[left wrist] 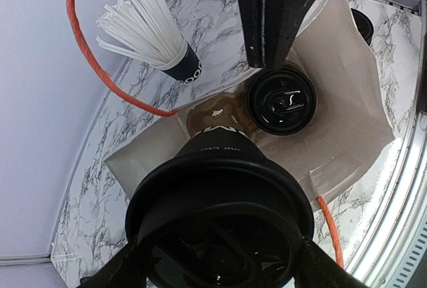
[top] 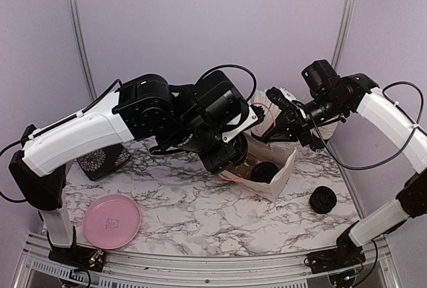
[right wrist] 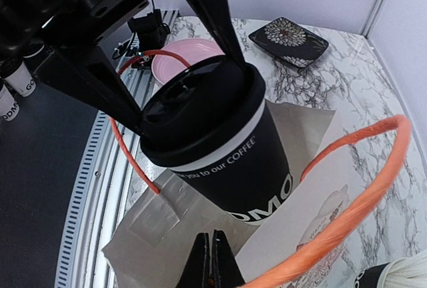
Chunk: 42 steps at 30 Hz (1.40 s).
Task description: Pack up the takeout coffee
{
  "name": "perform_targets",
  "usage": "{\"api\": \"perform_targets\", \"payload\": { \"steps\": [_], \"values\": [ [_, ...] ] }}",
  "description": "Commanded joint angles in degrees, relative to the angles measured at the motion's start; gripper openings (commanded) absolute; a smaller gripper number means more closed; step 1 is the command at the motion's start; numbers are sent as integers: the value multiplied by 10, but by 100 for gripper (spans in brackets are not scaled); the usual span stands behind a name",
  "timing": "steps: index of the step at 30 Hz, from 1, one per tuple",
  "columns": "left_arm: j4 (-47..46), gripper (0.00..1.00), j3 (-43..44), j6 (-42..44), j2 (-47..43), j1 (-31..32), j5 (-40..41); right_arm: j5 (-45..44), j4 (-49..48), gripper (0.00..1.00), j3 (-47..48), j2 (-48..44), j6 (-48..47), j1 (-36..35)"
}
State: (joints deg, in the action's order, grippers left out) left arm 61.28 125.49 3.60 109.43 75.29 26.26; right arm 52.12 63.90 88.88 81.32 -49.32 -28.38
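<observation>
The takeout coffee (right wrist: 220,148), a black paper cup with white lettering and a black lid, hangs tilted over the open white paper bag (right wrist: 167,235). My left gripper (left wrist: 220,268) is shut on it, one finger on each side of the lid (left wrist: 220,215). In the top view the left gripper (top: 230,158) dips into the bag's mouth (top: 283,171). My right gripper (right wrist: 213,251) is shut at the bag's orange handle, which runs between its fingers; the top view shows it (top: 280,120) at the bag's far side. A second lidded cup (left wrist: 281,101) stands inside the bag.
A black cup full of white straws (left wrist: 160,41) stands behind the bag. The bag's orange handles (right wrist: 360,188) loop up around the cup. A pink plate (top: 111,220) lies front left, a dark patterned dish (top: 100,161) behind it. A round black lid or cup (top: 323,199) sits right of the bag.
</observation>
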Motion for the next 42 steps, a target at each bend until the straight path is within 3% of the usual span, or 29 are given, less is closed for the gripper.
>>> {"api": "perform_targets", "payload": {
  "steps": [1,7,15,20,24,29,42],
  "values": [
    [6,65,-4,-9,-18,-4,-14,23,58,2,3,-28,-47,-14],
    [8,65,-29,-8,-25,-4,-15,39,76,8,7,-38,-61,-30],
    [4,62,-59,-2,-14,-3,2,51,146,38,75,-1,-72,-30],
    [-7,61,-84,-5,-27,6,-3,38,145,56,109,-30,-78,-24],
    [-16,60,-118,-8,-43,14,3,48,99,56,126,-14,-27,28],
    [-71,59,-200,14,-86,23,5,-5,-49,55,55,34,101,104],
    [-195,57,-312,75,-136,40,17,-194,-163,49,32,236,196,114]
  ]
}}
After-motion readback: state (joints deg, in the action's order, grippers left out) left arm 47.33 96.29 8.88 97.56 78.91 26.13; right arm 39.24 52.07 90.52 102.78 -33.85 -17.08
